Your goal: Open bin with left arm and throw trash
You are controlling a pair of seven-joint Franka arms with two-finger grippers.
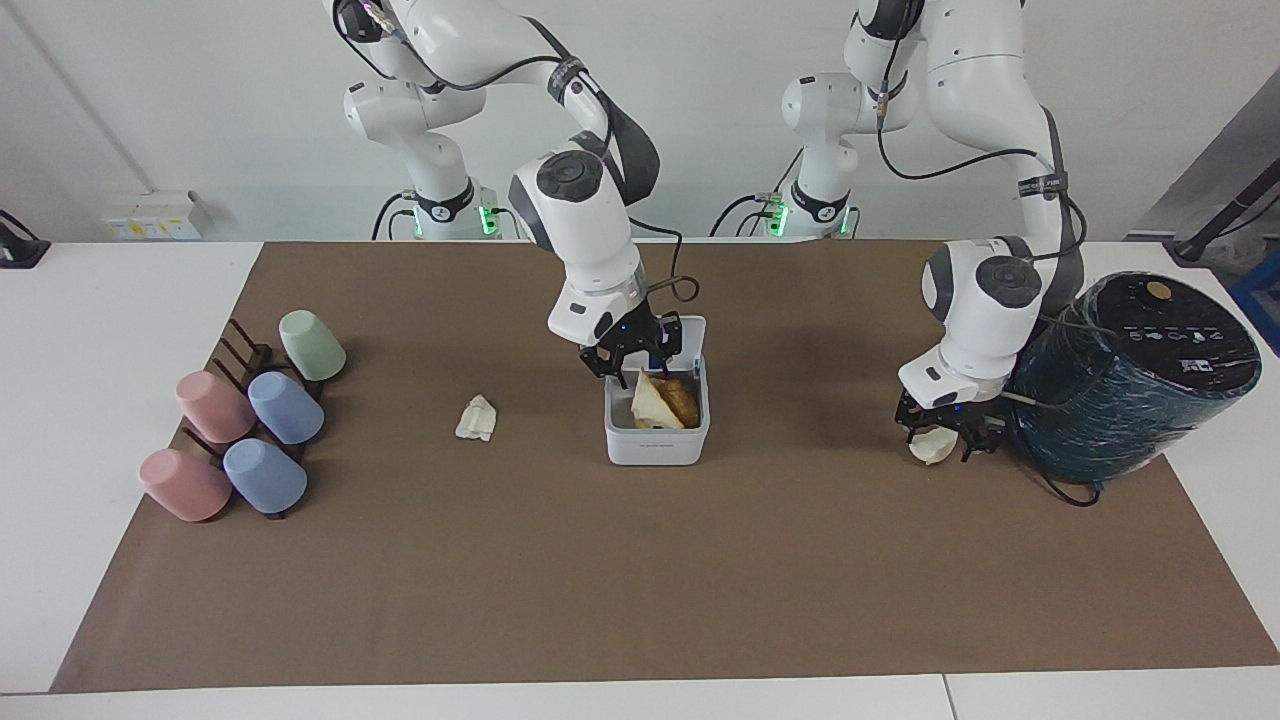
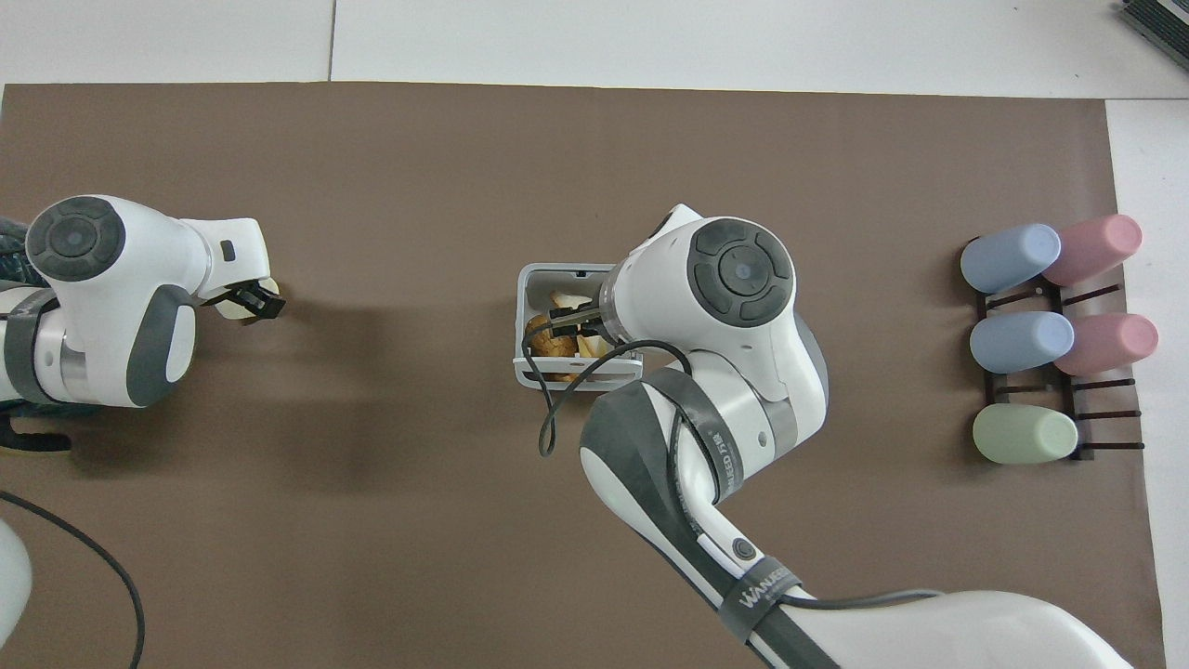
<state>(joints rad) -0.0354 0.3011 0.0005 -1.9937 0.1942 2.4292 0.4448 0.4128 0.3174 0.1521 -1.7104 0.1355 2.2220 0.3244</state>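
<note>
A white surface (image 1: 110,330) carries a large brown mat (image 1: 620,580) that covers most of it, leaving white margins at both ends and along the edge farthest from the robots. A seam (image 1: 944,697) splits the white top near that edge. A plain pale wall (image 1: 700,90) rises at the robots' end, lit evenly. A small white box with yellow labels (image 1: 155,215) sits against the wall at the corner by the right arm's end.
</note>
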